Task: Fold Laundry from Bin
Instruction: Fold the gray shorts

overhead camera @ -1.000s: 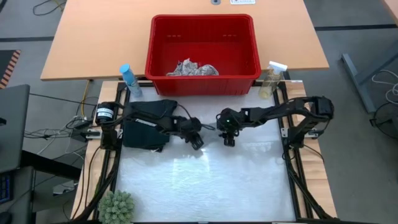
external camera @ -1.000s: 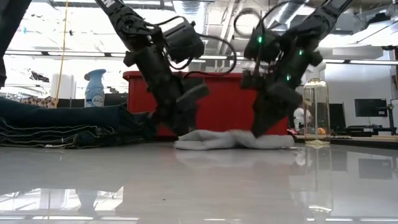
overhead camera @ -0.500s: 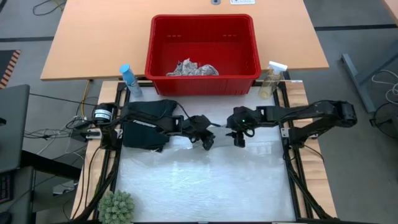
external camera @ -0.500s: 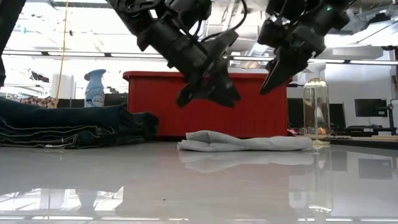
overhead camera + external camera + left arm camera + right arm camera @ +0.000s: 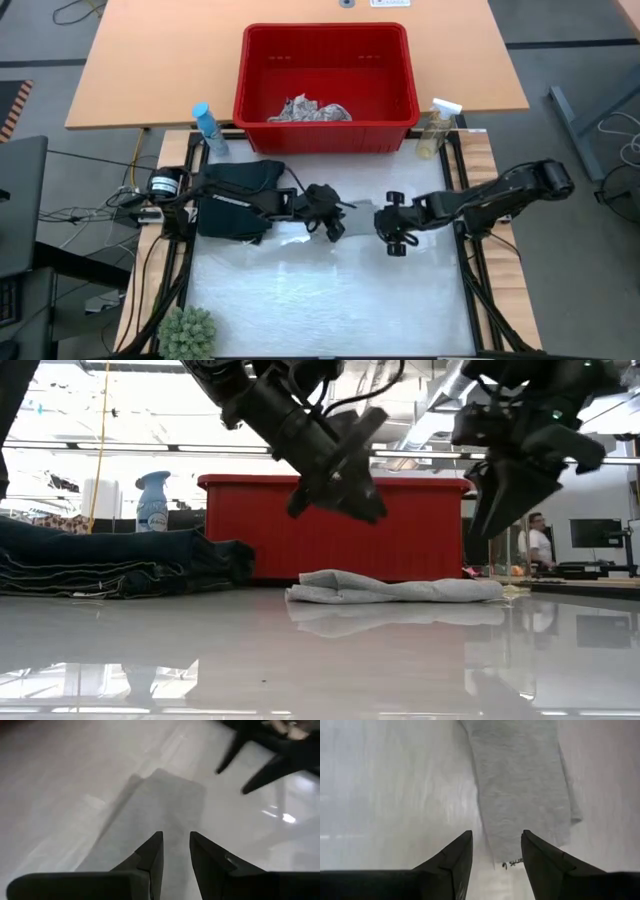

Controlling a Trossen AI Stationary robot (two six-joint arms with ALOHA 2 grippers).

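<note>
A small grey cloth (image 5: 362, 212) lies folded in a long strip on the white table, also seen in the low view (image 5: 395, 590). My left gripper (image 5: 332, 228) hangs open above the cloth's left end (image 5: 155, 810), clear of it (image 5: 345, 500). My right gripper (image 5: 397, 242) is open and raised above the cloth's right end (image 5: 525, 785), touching nothing (image 5: 495, 520). Folded dark trousers (image 5: 235, 195) lie on the table's left side. The red bin (image 5: 325, 132) stands at the far edge. The white leaf-print cloth (image 5: 310, 110) lies crumpled in it.
A blue spray bottle (image 5: 208, 128) stands left of the bin and a clear one (image 5: 436, 128) right of it. A green plant (image 5: 188, 332) sits at the near left corner. The near half of the white table top (image 5: 330, 300) is bare.
Both grippers were down at the grey cloth and have risen off it. The cloth stays on the table as a flat strip. My left gripper has gone a little toward the table's right. My right gripper has gone toward the right and near edges.
</note>
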